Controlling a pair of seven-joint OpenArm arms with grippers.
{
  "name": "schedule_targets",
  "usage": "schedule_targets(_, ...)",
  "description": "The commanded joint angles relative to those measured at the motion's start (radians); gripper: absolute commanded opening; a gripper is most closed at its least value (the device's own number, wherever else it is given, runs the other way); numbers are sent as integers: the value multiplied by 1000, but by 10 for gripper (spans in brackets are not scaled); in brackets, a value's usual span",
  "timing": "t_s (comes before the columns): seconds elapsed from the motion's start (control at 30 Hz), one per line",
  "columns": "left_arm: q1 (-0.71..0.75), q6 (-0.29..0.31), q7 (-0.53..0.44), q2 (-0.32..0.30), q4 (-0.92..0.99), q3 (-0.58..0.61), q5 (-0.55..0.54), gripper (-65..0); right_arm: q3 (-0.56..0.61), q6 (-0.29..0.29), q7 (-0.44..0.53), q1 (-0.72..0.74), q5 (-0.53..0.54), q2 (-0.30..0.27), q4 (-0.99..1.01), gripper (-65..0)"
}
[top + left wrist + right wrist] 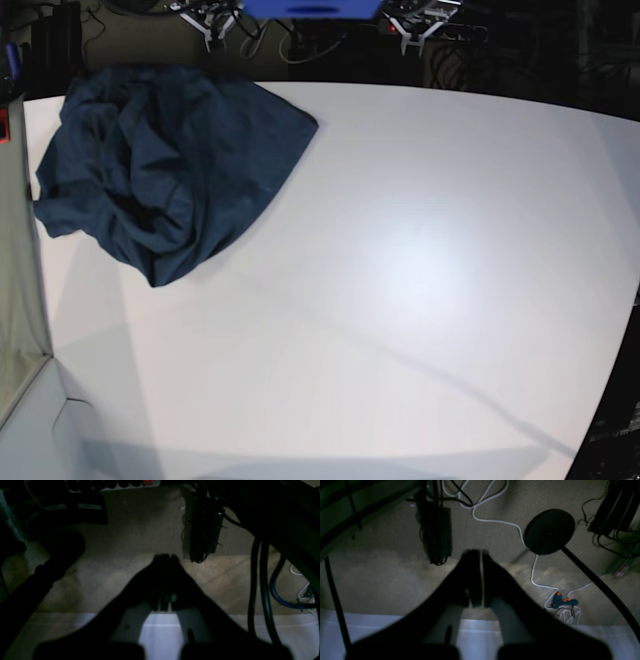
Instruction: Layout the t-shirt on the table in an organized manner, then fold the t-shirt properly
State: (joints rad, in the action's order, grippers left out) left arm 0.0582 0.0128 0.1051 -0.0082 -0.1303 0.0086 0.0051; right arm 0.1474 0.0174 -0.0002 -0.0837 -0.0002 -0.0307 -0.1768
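Observation:
The t-shirt (165,165), dark navy, lies crumpled in a heap at the far left corner of the white table (400,300). Neither wrist view shows the shirt. In the left wrist view my left gripper (166,556) is shut with nothing in it, hanging past the table's edge (275,630) over the carpeted floor. My right gripper (476,551) is likewise shut and empty, only a thin slit between its fingers, beyond the table's edge (382,630). Both grippers are well away from the shirt, and the base view shows both sets of fingers.
Below the table are carpet, a black box (205,530) with cables, a power strip (112,485), a round black stand base (548,531) with its pole, a white cable and a blue-orange tool (563,602). A grey panel (20,330) borders the table's left side.

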Motion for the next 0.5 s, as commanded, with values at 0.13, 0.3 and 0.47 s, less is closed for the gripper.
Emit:
schedule_targets(0.13,44,-10,0,-8,-81,-2,-7,-648,1,-18,16,-14,1,-4,-23,-650)
schedule_targets(0.3,231,-10,2,-48,-352,-5,-12,-648,-1,-18,49,-155,1,-30,-185,-650)
schedule_targets(0.47,369,-10,5,-74,-555,-8,-12,-648,-7,-20,47,-307,6,-65,-395,-650)
